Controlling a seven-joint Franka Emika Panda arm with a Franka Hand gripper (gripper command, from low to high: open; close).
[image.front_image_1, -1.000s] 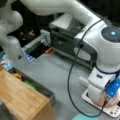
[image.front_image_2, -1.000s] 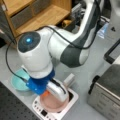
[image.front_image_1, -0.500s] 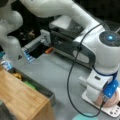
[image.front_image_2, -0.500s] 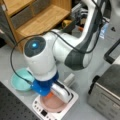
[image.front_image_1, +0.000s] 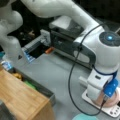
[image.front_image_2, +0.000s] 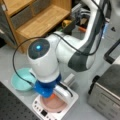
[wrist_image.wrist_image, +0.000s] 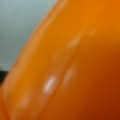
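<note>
In both front views the gripper (image.front_image_2: 51, 96) is down over a pink bowl (image.front_image_2: 53, 103) that sits on a white scale (image.front_image_2: 68, 105) — the arm's wrist hides its fingers, but they are pinching something. The wrist view is filled by a glossy orange surface (wrist_image.wrist_image: 75, 65), right up against the camera. A teal plate (image.front_image_2: 21, 80) lies just beside the scale at a front view's left, and a metal oven (image.front_image_2: 106, 96) stands at its right — with a wooden shelf (image.front_image_2: 37, 22) above.
</note>
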